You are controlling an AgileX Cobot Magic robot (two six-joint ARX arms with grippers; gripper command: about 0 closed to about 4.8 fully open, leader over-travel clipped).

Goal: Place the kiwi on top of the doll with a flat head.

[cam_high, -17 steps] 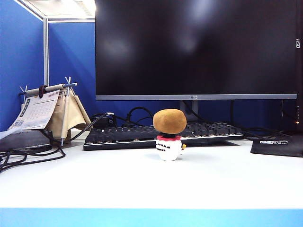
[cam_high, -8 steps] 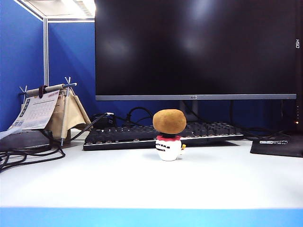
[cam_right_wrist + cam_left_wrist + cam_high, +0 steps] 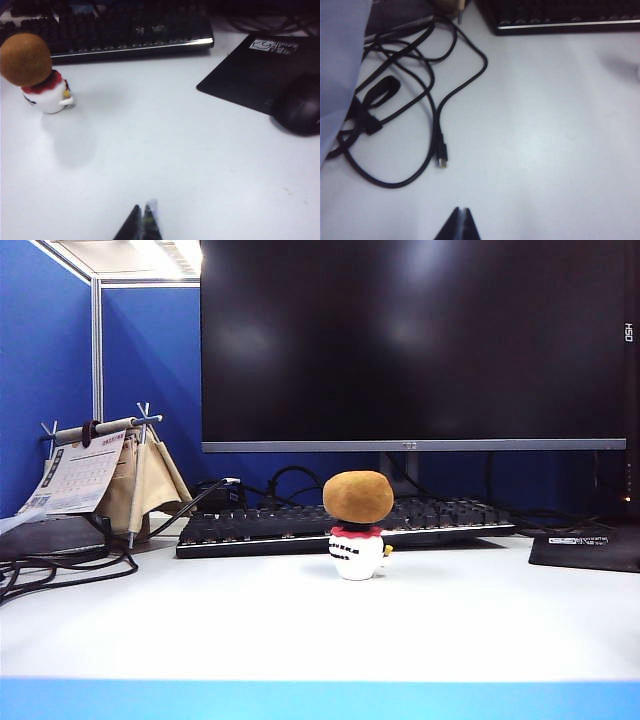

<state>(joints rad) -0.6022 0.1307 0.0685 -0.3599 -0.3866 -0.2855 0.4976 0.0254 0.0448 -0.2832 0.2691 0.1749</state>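
Kiwi [image 3: 358,496] rests balanced on the doll [image 3: 357,553], in front of the keyboard [image 3: 300,525]. Left end effector [image 3: 460,225] and right end effector [image 3: 142,220] both pinched closed, empty, well clear of the doll. Risk: kiwi overhangs the head, so a table [image 3: 320,630] bump could roll it off.

One kiwi [image 3: 358,496], one doll [image 3: 356,552], two pincers.

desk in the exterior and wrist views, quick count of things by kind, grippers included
fruit: 1, kiwi on the doll
figurines: 1, doll
computer gear: 4, monitor, keyboard, mouse, mouse pad
calendars: 1, desk calendar
grippers: 2, left gripper, right gripper, both shut, off the kiwi
total: 9
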